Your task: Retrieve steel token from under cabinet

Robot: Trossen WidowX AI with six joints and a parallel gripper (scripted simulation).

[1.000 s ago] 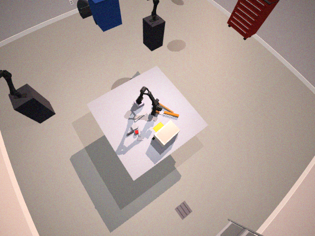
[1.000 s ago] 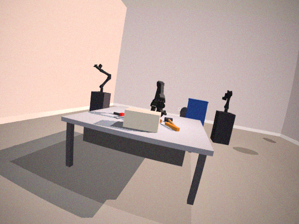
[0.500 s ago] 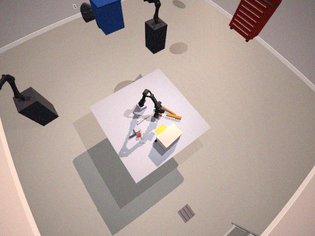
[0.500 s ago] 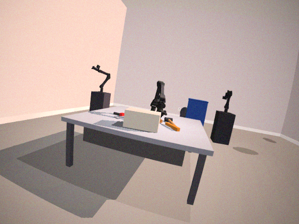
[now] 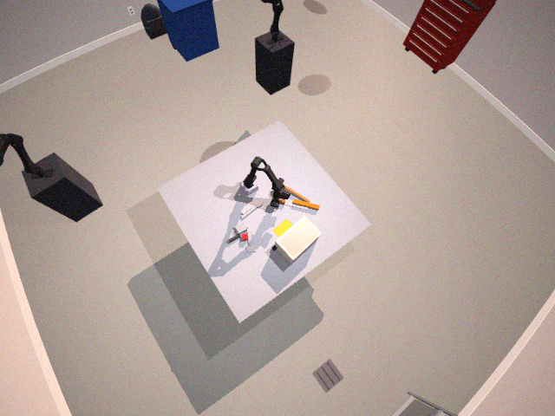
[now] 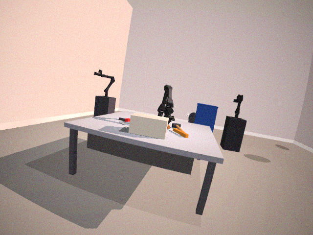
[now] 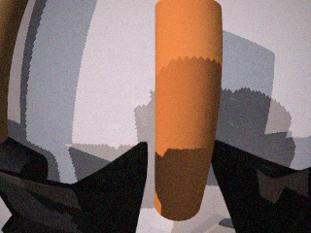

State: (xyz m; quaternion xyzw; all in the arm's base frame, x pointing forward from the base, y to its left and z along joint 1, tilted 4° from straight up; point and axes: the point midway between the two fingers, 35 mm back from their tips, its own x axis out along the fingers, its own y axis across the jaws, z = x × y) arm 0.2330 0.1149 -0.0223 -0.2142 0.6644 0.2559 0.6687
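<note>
The cream cabinet (image 5: 297, 239) (image 6: 148, 126) stands on the table, with the yellow marked area (image 5: 283, 227) in front of it. The steel token cannot be made out in any view. My gripper (image 5: 275, 204) (image 7: 180, 146) is low over the table, beyond the yellow area from the cabinet. Its fingers are partly open around an orange handle (image 7: 188, 39). A gap shows at the left finger; the right finger is close to or touching the handle. Which tool this handle belongs to is hard to tell.
A thick orange bar (image 5: 306, 204) (image 6: 181, 132) and a dark-headed hammer (image 6: 176, 125) lie beside my gripper. A red block (image 5: 244, 237) (image 6: 127, 120) with a dark rod, and a pale slim object (image 5: 251, 209), lie on the table (image 5: 242, 295).
</note>
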